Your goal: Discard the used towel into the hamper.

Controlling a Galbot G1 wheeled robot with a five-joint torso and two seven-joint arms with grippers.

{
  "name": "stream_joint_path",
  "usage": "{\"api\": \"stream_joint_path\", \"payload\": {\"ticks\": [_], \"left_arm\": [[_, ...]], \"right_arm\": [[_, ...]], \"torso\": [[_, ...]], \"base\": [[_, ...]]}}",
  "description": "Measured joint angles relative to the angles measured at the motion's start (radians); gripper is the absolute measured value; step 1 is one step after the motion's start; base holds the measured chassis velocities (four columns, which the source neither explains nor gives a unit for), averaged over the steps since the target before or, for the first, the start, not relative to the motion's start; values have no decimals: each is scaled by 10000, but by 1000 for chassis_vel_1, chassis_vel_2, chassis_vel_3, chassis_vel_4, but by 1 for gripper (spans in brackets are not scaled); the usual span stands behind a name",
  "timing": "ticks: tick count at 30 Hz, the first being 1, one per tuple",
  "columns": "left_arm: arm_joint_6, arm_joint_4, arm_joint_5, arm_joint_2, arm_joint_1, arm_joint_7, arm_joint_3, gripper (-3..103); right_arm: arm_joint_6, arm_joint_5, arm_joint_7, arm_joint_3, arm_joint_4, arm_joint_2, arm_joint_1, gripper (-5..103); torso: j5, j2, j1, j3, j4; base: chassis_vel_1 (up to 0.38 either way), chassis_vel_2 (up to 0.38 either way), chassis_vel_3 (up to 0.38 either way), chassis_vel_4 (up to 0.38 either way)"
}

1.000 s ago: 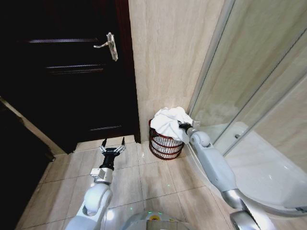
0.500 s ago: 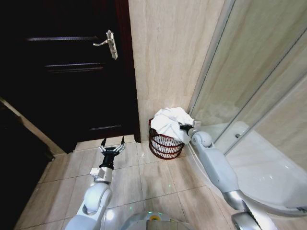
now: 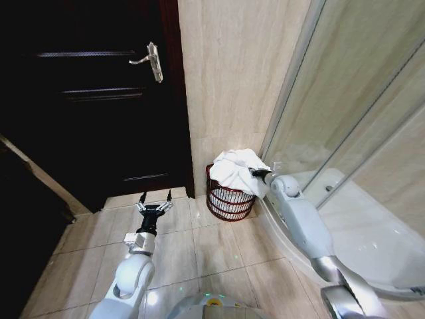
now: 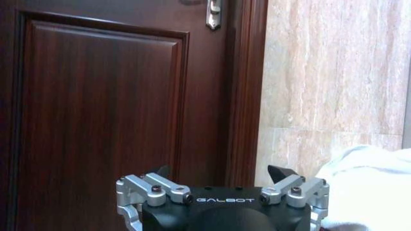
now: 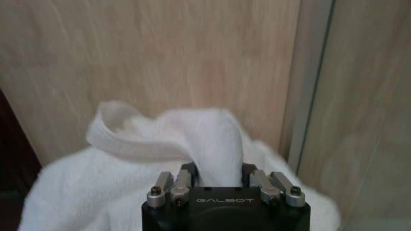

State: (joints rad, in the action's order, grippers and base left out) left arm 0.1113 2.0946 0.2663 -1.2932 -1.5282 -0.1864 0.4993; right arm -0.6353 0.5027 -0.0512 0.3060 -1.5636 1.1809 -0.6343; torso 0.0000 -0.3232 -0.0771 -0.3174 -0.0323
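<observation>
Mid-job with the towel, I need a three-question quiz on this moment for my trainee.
1. True or false: the white towel lies flat on the floor tiles.
2. Which pincer is at the towel? A) left B) right
3. Fill in: the hamper stands beside the dark ____.

Key:
1. False; it is heaped on the hamper.
2. B; the right pincer is shut on a fold, the left pincer hangs open over the floor.
3. door.

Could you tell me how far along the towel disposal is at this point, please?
Mostly done: the white towel is heaped on top of the hamper by the wall. In hand: the right gripper is shut on a fold of the towel. Left: letting go and pulling clear. The left gripper hangs open over the floor by the door.
</observation>
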Motion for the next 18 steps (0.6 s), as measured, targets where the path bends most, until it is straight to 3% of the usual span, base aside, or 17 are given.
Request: {"api": "stream_joint_path", "payload": {"ticks": [5,11,13,18], "left_arm": [[-8,-88,-26,-38,6,-4,-93,100],[-9,-124,-62,-78,4,-5,-154,100],[-9,-124,-62,-80,10,-5,-143,100],[-9,-146,-52,-71,24,-11,-84,100]], "right_arm": [[-336,66,-458,257,-1577,-341,-354,66],[-452,140,-592,282,-1991,-543,-155,82],[-489,202,-643,232,-2003,-591,83,93],[-218,371,-564,-116,-1429,-588,582,100]], "torso": [[-1,-12,-5,-8,1],[0,-20,-7,-13,0],[0,-24,-8,-15,0],[0,-29,-9,-18,0]], "base": [[0,0,0,0],[0,0,0,0],[0,0,0,0],[0,0,0,0]]}}
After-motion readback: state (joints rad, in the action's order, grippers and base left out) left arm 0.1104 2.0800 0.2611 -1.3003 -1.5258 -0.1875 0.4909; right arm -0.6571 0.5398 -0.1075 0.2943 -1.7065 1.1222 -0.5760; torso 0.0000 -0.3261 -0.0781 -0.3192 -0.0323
